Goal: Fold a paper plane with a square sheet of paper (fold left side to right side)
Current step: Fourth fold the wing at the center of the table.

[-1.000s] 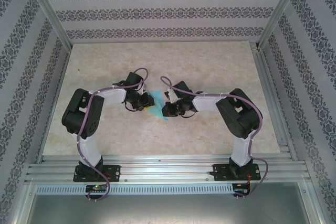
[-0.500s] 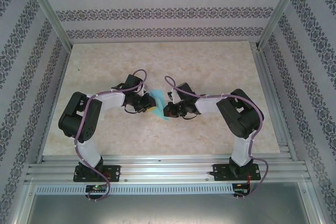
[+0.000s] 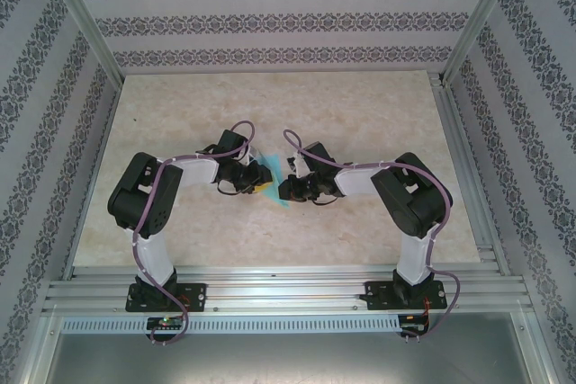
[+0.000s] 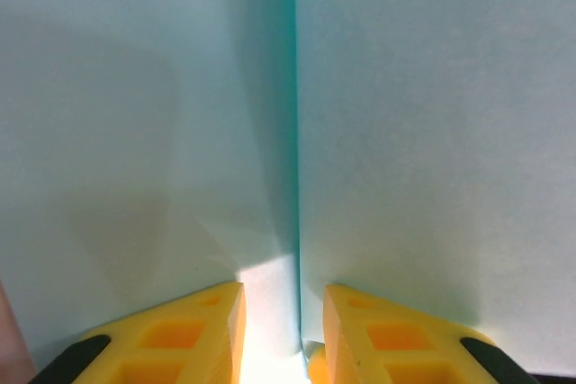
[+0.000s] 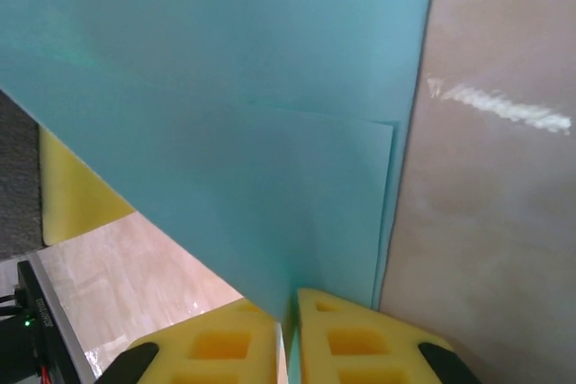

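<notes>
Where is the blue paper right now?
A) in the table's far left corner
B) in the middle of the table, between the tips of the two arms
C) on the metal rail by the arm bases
B: the blue paper lies in the middle of the table, between the tips of the left arm and the right arm.

Noted on left arm [image 3: 148, 209] and right arm [image 3: 409, 200]: same build. Black rounded joint housings, white link sections between them. Flat black base plate [image 3: 166, 296] under each. One lilac cable [image 3: 239, 121] per arm, laid along the links from base to wrist, with a free loop near the wrist. Wrist and gripper bodies black.

Close up on left gripper [image 4: 283, 334]: two matte yellow fingers [image 4: 171, 343], wedge-shaped, with square recessed pockets moulded into the faces; black pieces at the outer lower corners.

Close up on right gripper [image 5: 286, 339]: same yellow fingers [image 5: 360, 343], same pockets, same black corners.
</notes>
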{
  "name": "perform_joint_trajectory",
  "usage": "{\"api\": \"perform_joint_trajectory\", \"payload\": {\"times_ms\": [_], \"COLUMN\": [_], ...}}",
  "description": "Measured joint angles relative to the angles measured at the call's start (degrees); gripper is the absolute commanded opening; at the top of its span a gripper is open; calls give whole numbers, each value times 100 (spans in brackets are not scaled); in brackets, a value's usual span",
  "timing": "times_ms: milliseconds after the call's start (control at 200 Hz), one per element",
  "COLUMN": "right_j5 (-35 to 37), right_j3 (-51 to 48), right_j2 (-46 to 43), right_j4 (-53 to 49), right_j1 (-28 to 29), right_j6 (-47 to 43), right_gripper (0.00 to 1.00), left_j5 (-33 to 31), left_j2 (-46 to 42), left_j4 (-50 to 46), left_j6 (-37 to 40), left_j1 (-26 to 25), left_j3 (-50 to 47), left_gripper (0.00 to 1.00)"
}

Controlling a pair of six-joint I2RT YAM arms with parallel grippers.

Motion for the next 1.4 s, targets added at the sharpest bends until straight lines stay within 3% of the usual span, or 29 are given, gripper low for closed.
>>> {"api": "perform_joint_trajectory", "payload": {"times_ms": [185,300,390,555,824,1224,1404], "right_j5": [59,92,131,299,334,223,205], "right_j3": [92,212,262,297,431,476,483], "right_j2": [-262,-501,-660,-645,-208,107,157], "right_j4": [-476,-717,-828,-999,-1019,-802,-782], "right_j1": [-76,-192,-304,-450,-365,-133,-133], "right_j6": [-160,-299,-367,-501,-470,-356,-334], "right_gripper": [29,31,27,11,4,3,9], "left_j5": [22,22,22,22,17,17,20], "left_j2": [42,48,50,52,57,138,203], "left_j4": [79,81,81,79,72,-17,-81], "left_j6": [-2,-2,-2,0,0,2,0], "left_j1": [-31,-31,-31,-31,-31,-31,-33], "left_j3": [2,2,2,7,24,151,251], "left_gripper": [30,30,30,30,30,31,32]}}
